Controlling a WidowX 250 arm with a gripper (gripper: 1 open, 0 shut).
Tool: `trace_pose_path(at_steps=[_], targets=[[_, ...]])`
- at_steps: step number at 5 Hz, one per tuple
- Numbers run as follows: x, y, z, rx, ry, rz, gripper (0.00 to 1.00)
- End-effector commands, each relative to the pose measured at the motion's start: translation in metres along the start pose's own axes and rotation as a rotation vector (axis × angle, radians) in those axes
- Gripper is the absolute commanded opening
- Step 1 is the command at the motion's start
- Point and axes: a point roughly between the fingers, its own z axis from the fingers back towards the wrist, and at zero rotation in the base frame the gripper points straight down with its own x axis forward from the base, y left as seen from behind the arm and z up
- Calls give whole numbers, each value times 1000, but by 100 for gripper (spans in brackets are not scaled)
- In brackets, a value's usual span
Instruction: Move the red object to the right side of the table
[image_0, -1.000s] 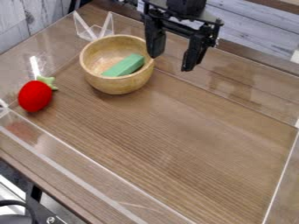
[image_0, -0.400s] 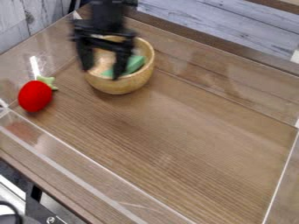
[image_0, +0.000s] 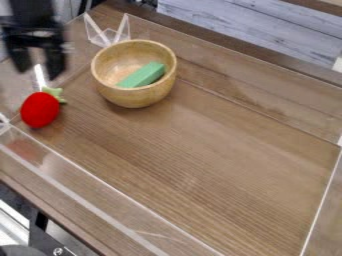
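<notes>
Approach step: gripper (image_0: 38, 62) hovering with jaws wide and empty, just above red object (image_0: 43, 108) at counter (image_0: 214, 150) left edge. Next: descend, straddle, close, carry right.

A wide brown wood-grain bench (image_0: 214, 150) with a glossy top and a clear plastic rim carries two things. A light tan wooden bowl (image_0: 134, 88) stands toward its far left part. The red object (image_0: 43, 108), with a green leafy top, lies left of the bowl and nearer the camera, apart from it, close to the left rim.
</notes>
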Motion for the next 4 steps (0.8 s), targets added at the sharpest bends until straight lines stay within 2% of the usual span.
trace_pose_path(at_steps=[1, 2, 3, 4], targets=[[2, 7, -8, 33, -42, -20, 100], [5, 8, -32, 30, -36, -44, 100], [24, 3, -41, 24, -33, -39, 100], [40, 1, -42, 23, -29, -19, 100]])
